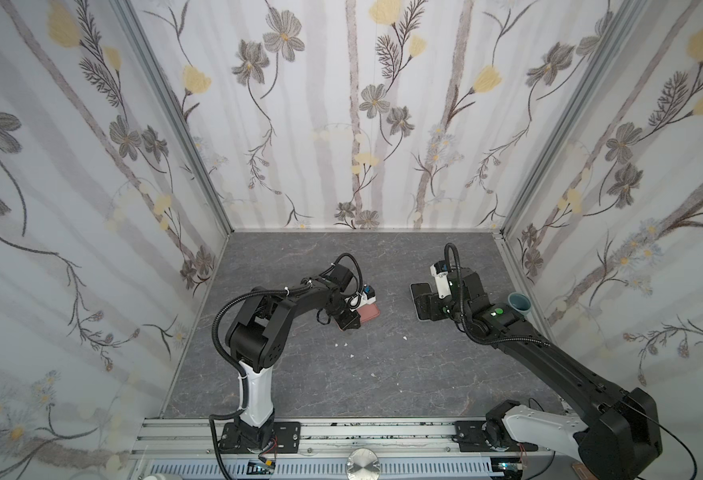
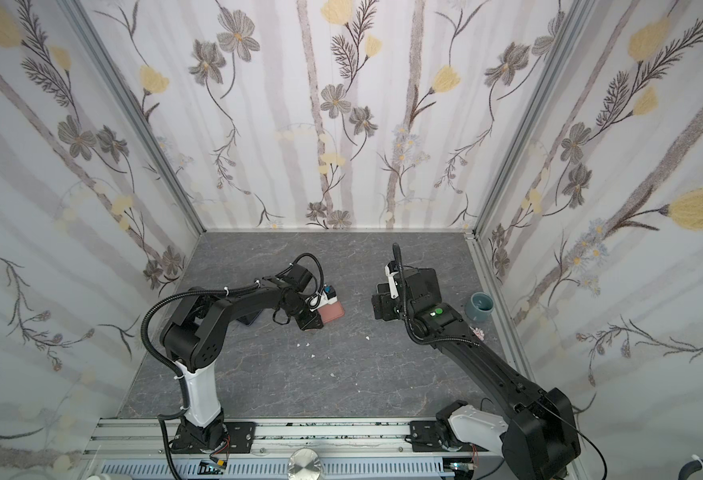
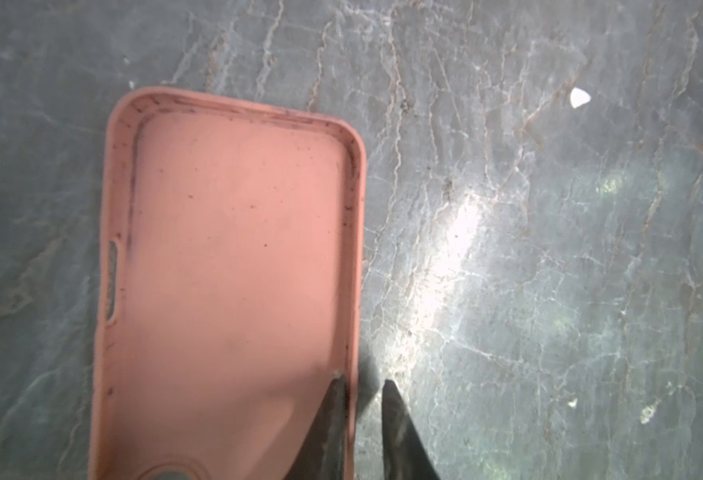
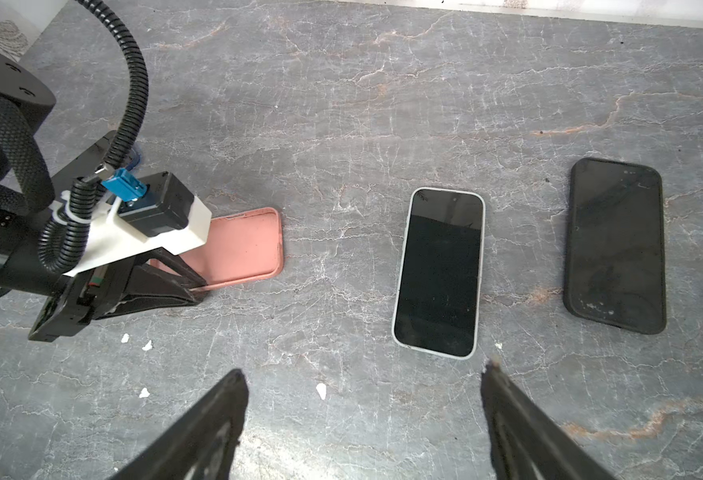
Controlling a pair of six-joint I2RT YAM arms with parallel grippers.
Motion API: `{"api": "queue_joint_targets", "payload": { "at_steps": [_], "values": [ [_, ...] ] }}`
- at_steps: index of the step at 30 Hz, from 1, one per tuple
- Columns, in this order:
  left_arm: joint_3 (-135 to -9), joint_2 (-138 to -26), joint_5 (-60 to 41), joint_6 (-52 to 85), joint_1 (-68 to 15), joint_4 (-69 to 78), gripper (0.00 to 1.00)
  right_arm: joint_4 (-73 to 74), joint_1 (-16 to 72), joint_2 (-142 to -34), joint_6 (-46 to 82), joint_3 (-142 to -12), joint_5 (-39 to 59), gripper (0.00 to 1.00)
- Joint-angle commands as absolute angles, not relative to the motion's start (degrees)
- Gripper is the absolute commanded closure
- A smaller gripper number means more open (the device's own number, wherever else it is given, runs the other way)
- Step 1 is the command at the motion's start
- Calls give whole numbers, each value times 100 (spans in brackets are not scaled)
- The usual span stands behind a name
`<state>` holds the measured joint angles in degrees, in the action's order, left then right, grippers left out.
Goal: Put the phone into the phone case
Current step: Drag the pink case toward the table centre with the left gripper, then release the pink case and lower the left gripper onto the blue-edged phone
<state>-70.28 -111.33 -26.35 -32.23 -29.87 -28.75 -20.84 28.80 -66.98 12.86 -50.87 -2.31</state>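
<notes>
Phone: flat on the counter, screen up, between the case and a dark phone, apart from both.
Phone handling: likely stiff, glassy, slick and fairly heavy. Lying flat, it is best pinched across its long sides near the middle.
Case handling: probably light and soft, so its walls should flex and it may slide when pressed.
Left tool: narrowly parted, straddling the case's long wall, the outer finger clear of it.
Right tool: spread wide, empty, near the phone's end.
Hidden: the case's camera end is cut off. In both top views the right arm covers much of the phones.
</notes>
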Motion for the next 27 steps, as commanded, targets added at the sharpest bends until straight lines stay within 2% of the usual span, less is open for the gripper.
{"api": "queue_joint_targets", "payload": {
  "at_steps": [1, 6, 10, 13, 16, 22, 27],
  "values": [
    [-7123, -11007, -2374, -3533, -2971, -3345, 62, -2118, 2876, -6620, 1187, -5044, -288, 13],
    [-7260, -10487, -1992, -3419, -2896, -3430, 45, -2066, 2881, -6565, 1170, -4943, -264, 13],
    [-7153, -9863, -2084, -3186, -2641, -3224, 30, -2039, 2878, -6628, 1123, -4923, -197, 13],
    [-6922, -9405, -2016, -2627, -2256, -2693, 16, -2021, 2882, -6692, 1103, -4953, -163, 13],
    [-6676, -9195, -1633, -2027, -1719, -2215, 7, -1987, 2887, -6756, 1090, -4983, -106, 13],
    [-6728, -9597, -1006, -1353, -587, -2503, 4, -1986, 2900, -6820, 1094, -5020, -4, 13],
    [-6647, -9992, -573, -1091, -96, -2575, 3, -2020, 2896, -6803, 1057, -5032, 8, 13]
  ]
}}
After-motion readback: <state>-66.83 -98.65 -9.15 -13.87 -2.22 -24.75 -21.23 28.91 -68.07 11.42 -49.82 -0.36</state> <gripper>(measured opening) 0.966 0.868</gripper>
